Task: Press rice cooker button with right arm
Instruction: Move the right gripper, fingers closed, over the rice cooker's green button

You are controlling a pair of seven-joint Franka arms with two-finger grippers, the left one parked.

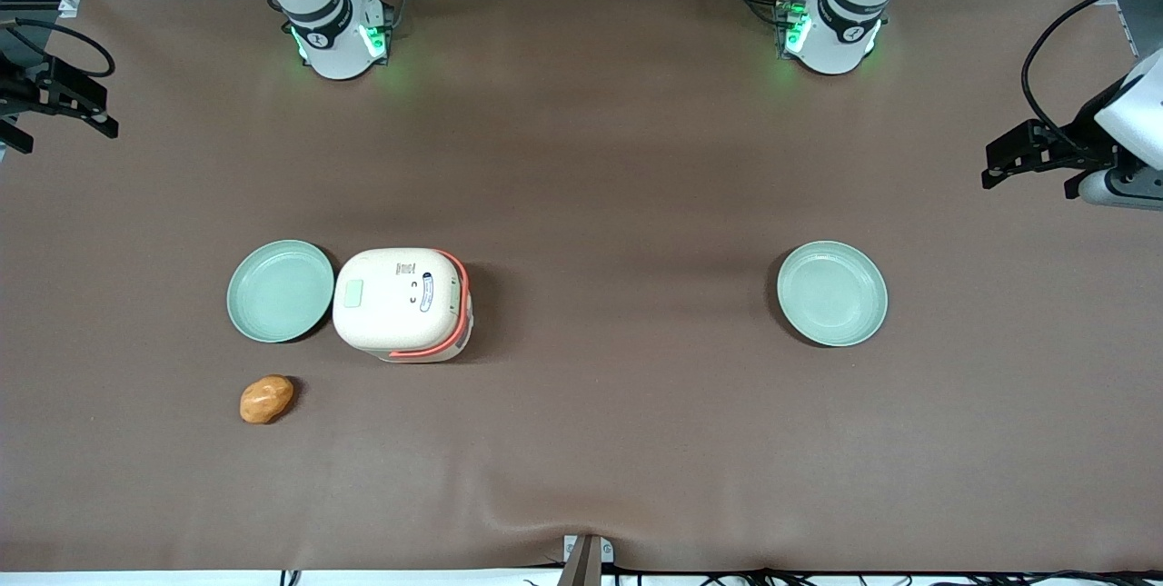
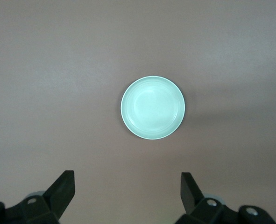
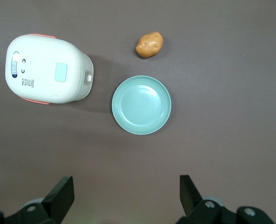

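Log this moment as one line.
phase: start | tool: open, high above plate, off cooker | rice cooker: lid shut, button unpressed, beside plate | potato: nearer camera

The table (image 1: pixel 581 441) is covered in a matt brown cloth-like sheet, smooth but puckered into a small wrinkle at its near edge. The rice cooker (image 1: pixel 400 302) looks like smooth cream plastic with a soft sheen and a glossier coral band. Both green plates (image 1: pixel 280 290) (image 1: pixel 831 293) have a smooth, slightly glossy glaze-like finish. The potato (image 1: pixel 266 399) has a dull, mottled orange-brown skin. The gripper (image 3: pixel 126 196), fingers spread wide, is matt black plastic.
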